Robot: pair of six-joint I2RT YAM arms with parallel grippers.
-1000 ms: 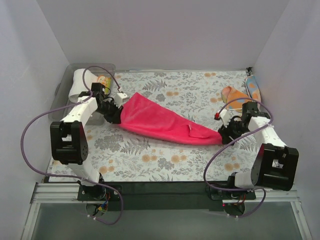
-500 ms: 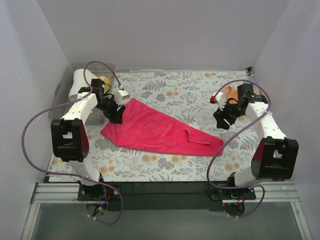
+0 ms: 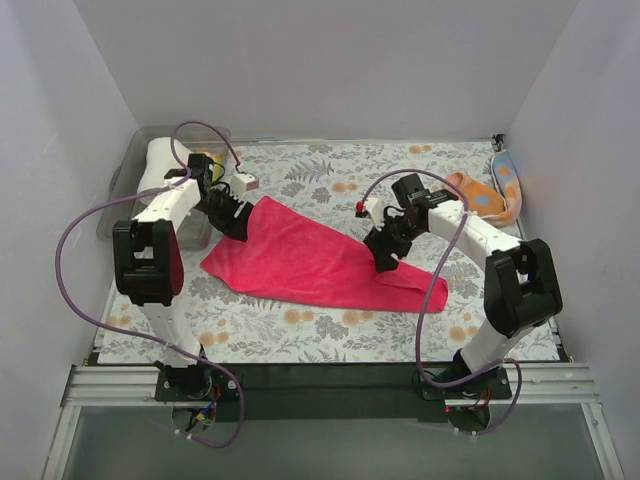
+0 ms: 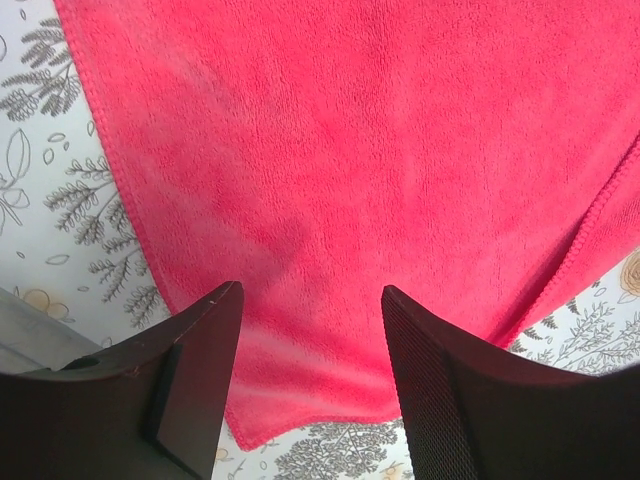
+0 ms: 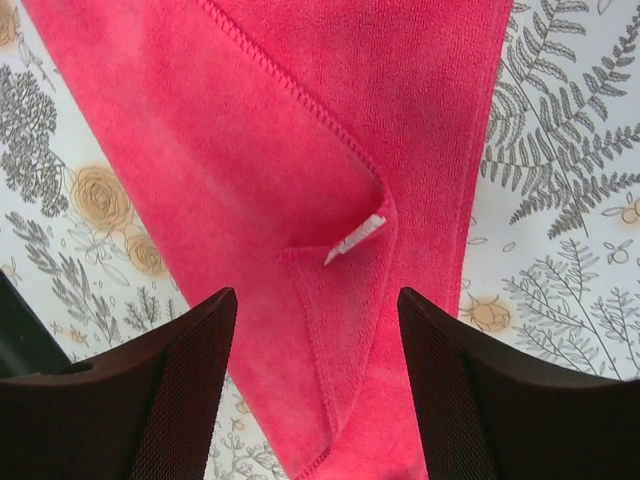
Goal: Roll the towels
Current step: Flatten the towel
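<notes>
A magenta-red towel (image 3: 310,258) lies spread flat on the floral covering, wide at the left and narrowing to the right. My left gripper (image 3: 238,222) hovers open over its upper left corner. In the left wrist view the towel (image 4: 350,150) fills the space under the gripper (image 4: 310,340), with nothing between the fingers. My right gripper (image 3: 384,258) stands open over the towel's right part. The right wrist view shows the gripper (image 5: 315,340) above a folded-over corner of the towel (image 5: 250,170) with a white tag (image 5: 355,235).
An orange towel with pale spots (image 3: 470,190) lies crumpled at the back right, and a patterned one (image 3: 508,172) sits by the right wall. A clear plastic bin (image 3: 125,180) stands at the back left behind the left arm. White walls enclose three sides.
Both grippers have let go of the towel, which dropped from stretched to flat. The right arm swung left over the towel's folded corner. The left gripper shifted slightly.
</notes>
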